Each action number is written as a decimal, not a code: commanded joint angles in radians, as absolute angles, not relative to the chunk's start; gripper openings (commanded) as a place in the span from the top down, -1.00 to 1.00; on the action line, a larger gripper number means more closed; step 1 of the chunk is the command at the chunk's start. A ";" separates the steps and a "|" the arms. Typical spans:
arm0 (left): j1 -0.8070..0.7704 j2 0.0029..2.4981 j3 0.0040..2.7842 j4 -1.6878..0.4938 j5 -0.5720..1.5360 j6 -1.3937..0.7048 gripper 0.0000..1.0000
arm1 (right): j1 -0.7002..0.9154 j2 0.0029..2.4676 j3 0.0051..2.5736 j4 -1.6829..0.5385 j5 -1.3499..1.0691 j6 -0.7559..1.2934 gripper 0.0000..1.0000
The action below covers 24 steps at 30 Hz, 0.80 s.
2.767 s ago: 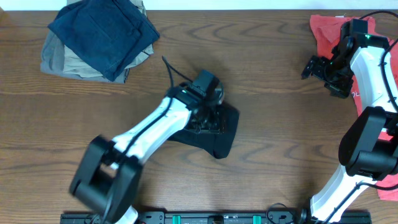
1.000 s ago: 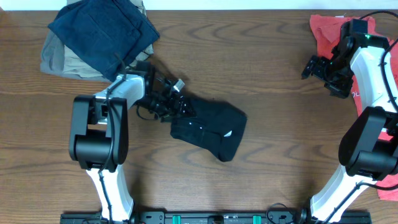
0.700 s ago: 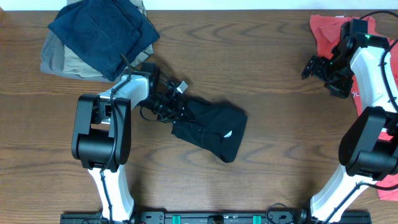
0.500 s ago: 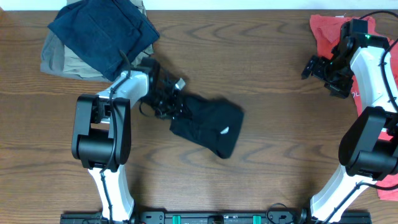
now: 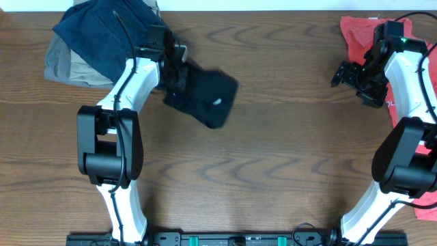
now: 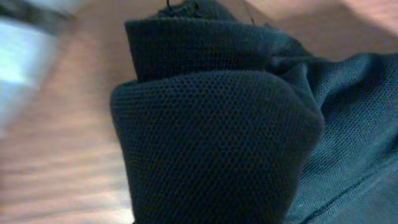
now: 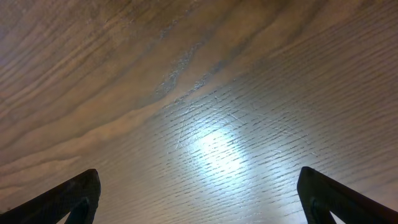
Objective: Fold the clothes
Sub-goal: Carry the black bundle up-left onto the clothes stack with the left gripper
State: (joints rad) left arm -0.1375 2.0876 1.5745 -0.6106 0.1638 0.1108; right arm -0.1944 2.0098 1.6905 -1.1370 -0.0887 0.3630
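Evidently we have the left gripper (image 5: 176, 65) closed on the far-left edge of the black garment (image 5: 203, 92). Its fingers are hidden, but bunched mesh fabric fills the left wrist view and the bundle trails straight from the wrist. The garment sits as a compact, doubled-over bundle toward the far left of the desk (image 5: 273, 171), just beside the navy blue garment (image 5: 102, 34) stacked over the khaki garment (image 5: 65, 68) in the far left corner. We judge this step to be moving the folded bundle to its resting place. To do it well, we travel low and steadily so the loose trailing end does not flip open. We set the bundle down flat, let go only once the fabric bears its own weight, and back straight out without snagging the fold. The right gripper (image 5: 345, 74) stands wide open over bare wood by the coral-red shirt (image 5: 356, 37) in the far right corner, and we leave it parked there.
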 commanded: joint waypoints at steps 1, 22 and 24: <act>-0.128 2.104 1.595 -0.533 -0.069 0.168 0.88 | -0.195 2.018 1.707 -1.137 -0.078 0.354 -0.98; -0.117 2.083 1.793 -0.366 -0.132 0.011 0.88 | -0.195 2.018 1.707 -1.137 -0.078 0.354 -0.99; -0.104 2.080 1.793 -0.339 -0.132 -0.035 0.88 | -0.195 2.018 1.707 -1.137 -0.078 0.354 -0.99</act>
